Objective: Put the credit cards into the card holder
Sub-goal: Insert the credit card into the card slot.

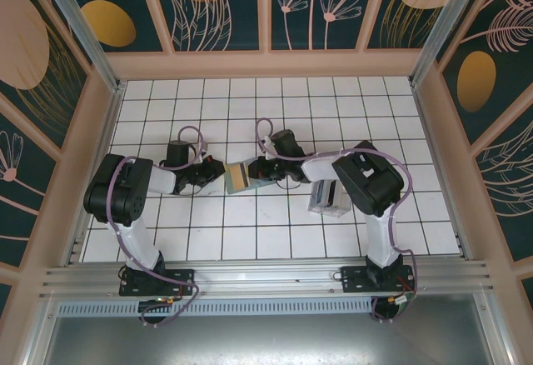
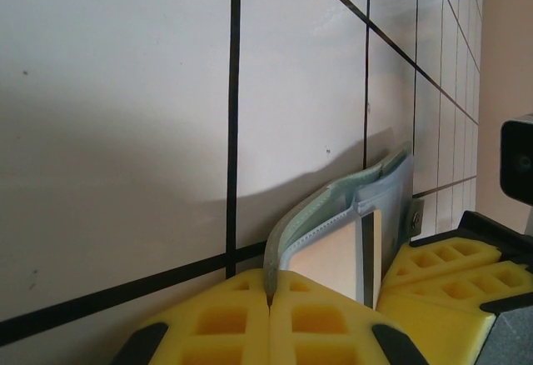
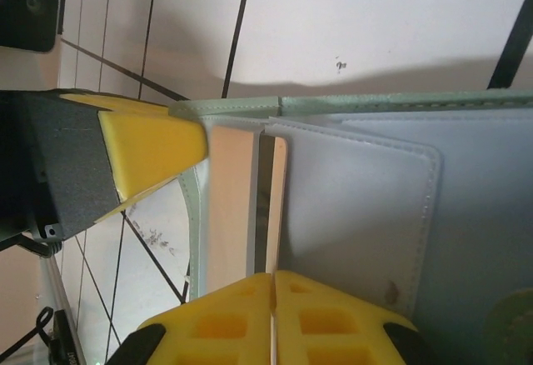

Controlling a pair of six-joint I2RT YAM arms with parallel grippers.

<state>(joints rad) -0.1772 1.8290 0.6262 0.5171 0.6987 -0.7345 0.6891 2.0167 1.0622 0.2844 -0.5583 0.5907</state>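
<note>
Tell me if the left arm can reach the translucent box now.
Probably not: the left gripper is shut on the card holder, and the right arm lies between it and the box.

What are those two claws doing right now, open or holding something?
Left gripper: shut on the card holder.
Right gripper: shut on the tan credit card.

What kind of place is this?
Probably a robot test booth, not a home: two black robot arms bolted to a metal rail, a white tiled tabletop, and dark leaf-patterned wall panels boxing it in.
</note>
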